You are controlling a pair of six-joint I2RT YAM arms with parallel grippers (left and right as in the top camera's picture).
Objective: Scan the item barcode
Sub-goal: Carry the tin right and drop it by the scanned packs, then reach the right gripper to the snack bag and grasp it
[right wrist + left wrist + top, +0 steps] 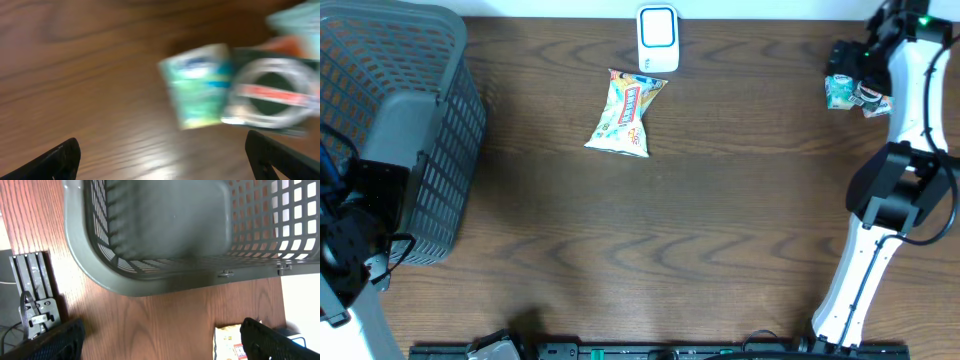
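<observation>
We see the snack packet lying flat at upper centre of the overhead view, just below the white scanner. Our right gripper hangs with its fingers wide apart, holding nothing, near a blurred green packet at upper right. Our left gripper, likewise spread and empty, hovers beside the grey basket.

The bench is dark reddish-brown with wavy wood grain. The basket is grey, latticed with holes. The snack packet is mostly white with red lettering. The barcode scanner is white, edged blue. The small packets are teal and white.
</observation>
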